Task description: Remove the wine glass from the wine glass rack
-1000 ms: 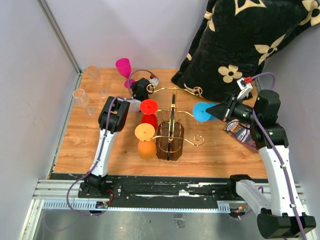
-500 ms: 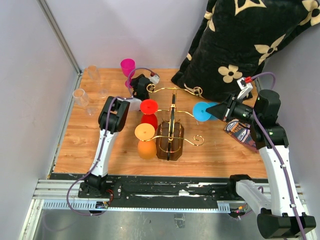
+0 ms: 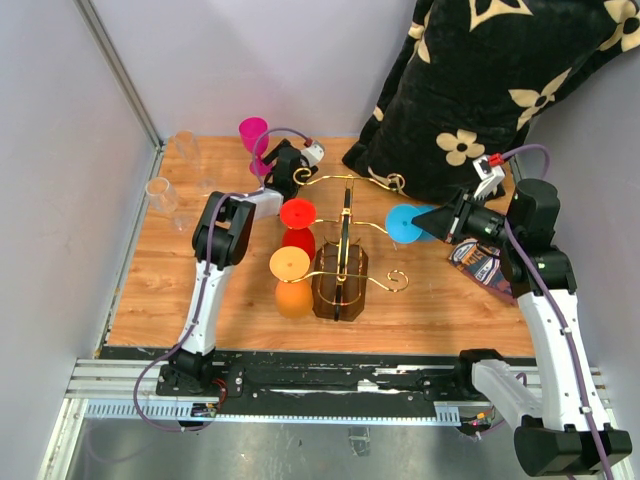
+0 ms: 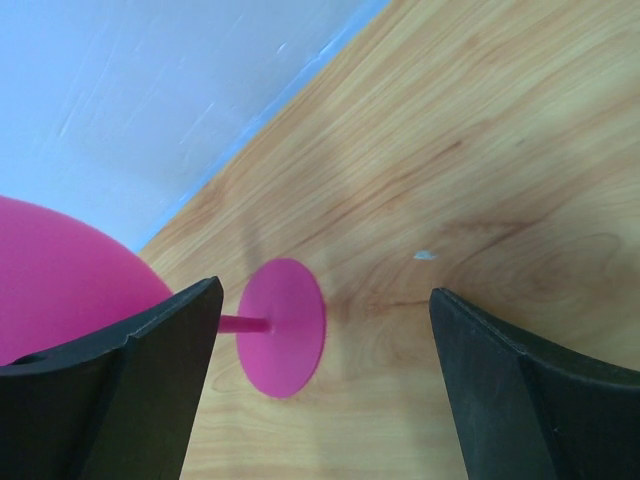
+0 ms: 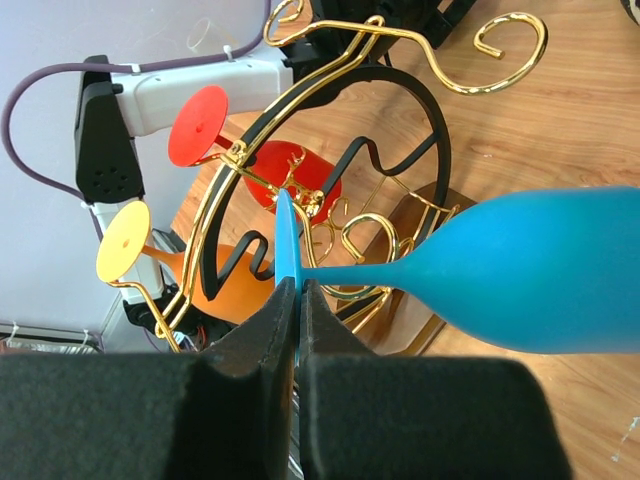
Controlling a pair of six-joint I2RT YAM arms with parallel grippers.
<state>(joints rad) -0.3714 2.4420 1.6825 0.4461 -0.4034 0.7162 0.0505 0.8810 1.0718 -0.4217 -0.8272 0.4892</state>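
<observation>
**Left hand released: magenta glass now standing off the rack**

1. Nearest my bases, the gold wire wine glass rack with scroll arms and a dark brown base [image 3: 340,285] stands in the middle of the wooden tabletop [image 3: 160,280]. On its left side two glasses hang foot-up: the orange wine glass with a yellow foot [image 3: 292,298] and, behind it, the red wine glass [image 3: 297,240]. Neither has moved.

2. At the rack's right arm, my right hand [image 5: 295,290] is clenched on the foot rim of the blue wine glass [image 5: 540,270], as it was a second ago. The wrist view shows the foot edge-on between the fingers, close beside the gold wire. I cannot tell whether the foot is clear of the wire.

3. Farthest out, my left hand [image 4: 325,300] has changed. A second ago it was closed on the translucent magenta wine glass [image 3: 252,135]; now its fingers stand wide apart. The glass stands upright on the tabletop, beyond the rack's far-left scroll and apart from the wire. Its stem lies close to one finger; contact cannot be confirmed.

4. Assessment: this glass is off the rack and set down. The left hand should draw back without sweeping sideways, since a tall stemmed glass tips easily. The blue wine glass appears next in line.
</observation>
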